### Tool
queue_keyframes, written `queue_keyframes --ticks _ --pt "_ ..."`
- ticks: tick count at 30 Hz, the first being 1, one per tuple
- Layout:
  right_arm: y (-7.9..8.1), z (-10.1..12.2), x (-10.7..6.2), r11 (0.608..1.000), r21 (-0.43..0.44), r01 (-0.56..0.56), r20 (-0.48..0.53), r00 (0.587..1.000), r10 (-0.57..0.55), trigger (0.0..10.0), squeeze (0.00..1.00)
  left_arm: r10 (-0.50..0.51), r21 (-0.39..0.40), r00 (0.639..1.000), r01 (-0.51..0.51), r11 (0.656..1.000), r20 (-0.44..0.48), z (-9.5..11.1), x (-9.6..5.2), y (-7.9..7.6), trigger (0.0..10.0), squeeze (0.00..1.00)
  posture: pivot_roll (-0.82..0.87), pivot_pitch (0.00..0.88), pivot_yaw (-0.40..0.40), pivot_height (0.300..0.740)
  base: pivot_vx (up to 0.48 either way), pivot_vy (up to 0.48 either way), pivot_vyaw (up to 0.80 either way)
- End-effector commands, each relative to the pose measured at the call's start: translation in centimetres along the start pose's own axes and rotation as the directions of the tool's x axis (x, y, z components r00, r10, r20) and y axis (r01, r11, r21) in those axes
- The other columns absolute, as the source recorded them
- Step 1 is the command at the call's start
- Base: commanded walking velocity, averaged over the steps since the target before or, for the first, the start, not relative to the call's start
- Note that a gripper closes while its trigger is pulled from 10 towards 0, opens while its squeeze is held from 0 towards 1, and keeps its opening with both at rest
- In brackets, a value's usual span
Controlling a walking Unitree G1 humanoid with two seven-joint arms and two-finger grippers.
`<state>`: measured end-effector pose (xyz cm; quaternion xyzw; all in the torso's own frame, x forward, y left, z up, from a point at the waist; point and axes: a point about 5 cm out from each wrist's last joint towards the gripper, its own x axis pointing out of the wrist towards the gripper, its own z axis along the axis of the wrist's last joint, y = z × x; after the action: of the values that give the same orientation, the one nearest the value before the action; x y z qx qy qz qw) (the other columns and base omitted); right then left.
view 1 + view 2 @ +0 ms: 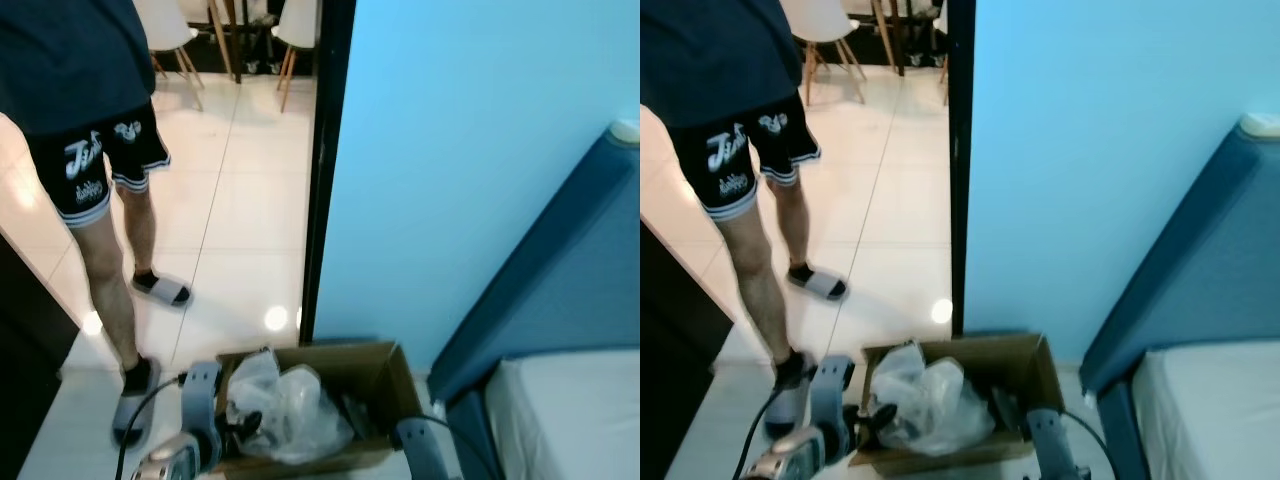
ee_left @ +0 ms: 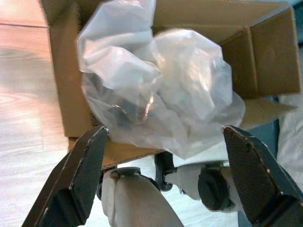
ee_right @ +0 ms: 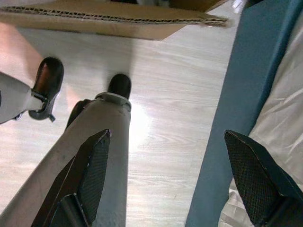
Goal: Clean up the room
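Crumpled clear plastic bag (image 2: 156,90) in open cardboard box (image 1: 385,385) on floor against blue wall (image 1: 470,150), left gripper (image 2: 163,177) above it, fingers spread wide, right gripper (image 3: 165,179) fingers open over pale floor beside bed (image 1: 565,410), person's shorts (image 1: 95,160) with white lettering, unreadable.

Matt corrugated cardboard box (image 1: 385,385) holds a crinkled glossy clear plastic bag (image 2: 156,90) on pale wood-grain floor.

Person (image 1: 80,150) (in slippers), white chairs (image 1: 165,25) behind
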<state>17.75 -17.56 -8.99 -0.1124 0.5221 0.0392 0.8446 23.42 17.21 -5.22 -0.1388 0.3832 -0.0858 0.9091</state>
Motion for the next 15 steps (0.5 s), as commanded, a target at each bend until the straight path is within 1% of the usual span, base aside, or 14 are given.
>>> queue_keyframes --ticks 1,2,4,5,6,7,9,10,12,14,15 --pt "0.6 -0.8 0.0 0.999 -0.028 -0.021 -0.027 0.999 0.021 10.0 0.0 0.083 -0.073 0.995 -0.087 0.994 -0.058 -1.6 -0.5 1.1 10.0 0.0 0.16 0.0 -0.06 0.74 -0.319 0.0 0.0" --pt "0.5 -0.9 0.0 0.999 -0.04 -0.027 -0.034 0.999 0.025 10.0 0.0 0.128 -0.096 0.988 -0.136 0.986 -0.083 -2.3 -0.8 1.7 10.0 0.0 0.15 0.0 -0.065 0.74 -0.349 0.0 0.0" --pt "0.5 -0.9 0.0 0.999 -0.04 -0.027 -0.034 0.999 0.025 10.0 0.0 0.128 -0.096 0.988 -0.136 0.986 -0.083 -2.3 -0.8 1.7 10.0 0.0 0.15 0.0 -0.065 0.74 -0.349 0.0 0.0" --pt "0.4 -1.0 0.0 0.998 -0.048 -0.028 -0.039 0.999 0.026 10.0 0.0 0.164 -0.104 0.981 -0.175 0.979 -0.104 -2.8 -1.1 2.1 10.0 0.0 0.15 0.0 -0.07 0.74 -0.352 0.0 0.0" --pt "0.4 -1.0 0.0 0.998 -0.048 -0.028 -0.039 0.999 0.026 10.0 0.0 0.164 -0.104 0.981 -0.175 0.979 -0.104 -2.8 -1.1 2.1 10.0 0.0 0.15 0.0 -0.07 0.74 -0.352 0.0 0.0" --pt "0.2 -1.1 -0.1 0.999 -0.045 -0.028 -0.046 0.999 0.026 10.0 0.0 0.198 -0.117 0.971 -0.214 0.97 -0.131 -3.7 -1.5 2.6 10.0 0.0 0.14 0.0 -0.072 0.74 -0.36 0.0 0.0" --pt "0.2 -1.1 -0.1 0.999 -0.045 -0.028 -0.046 0.999 0.026 10.0 0.0 0.198 -0.117 0.971 -0.214 0.97 -0.131 -3.7 -1.5 2.6 10.0 0.0 0.14 0.0 -0.072 0.74 -0.36 0.0 0.0" --pt "0.0 -1.1 -0.1 0.999 -0.038 -0.023 -0.051 0.999 0.021 10.0 0.0 0.221 -0.127 0.963 -0.241 0.962 -0.154 -4.5 -1.8 2.9 10.0 0.0 0.14 0.0 -0.068 0.74 -0.364 0.0 0.0" --pt "0.0 -1.1 -0.1 0.999 -0.038 -0.023 -0.051 0.999 0.021 10.0 0.0 0.221 -0.127 0.963 -0.241 0.962 -0.154 -4.5 -1.8 2.9 10.0 0.0 0.14 0.0 -0.068 0.74 -0.364 0.0 0.0" --pt "-0.6 -1.3 -0.1 1.0 -0.024 -0.009 -0.061 0.998 0.007 10.0 0.0 0.248 -0.122 0.95 -0.274 0.954 -0.191 -5.7 -2.3 3.3 10.0 0.0 0.14 0.0 -0.072 0.74 -0.371 0.0 0.0" --pt "-0.6 -1.3 -0.1 1.0 -0.024 -0.009 -0.061 0.998 0.007 10.0 0.0 0.248 -0.122 0.95 -0.274 0.954 -0.191 -5.7 -2.3 3.3 10.0 0.0 0.14 0.0 -0.072 0.74 -0.375 0.0 0.0"
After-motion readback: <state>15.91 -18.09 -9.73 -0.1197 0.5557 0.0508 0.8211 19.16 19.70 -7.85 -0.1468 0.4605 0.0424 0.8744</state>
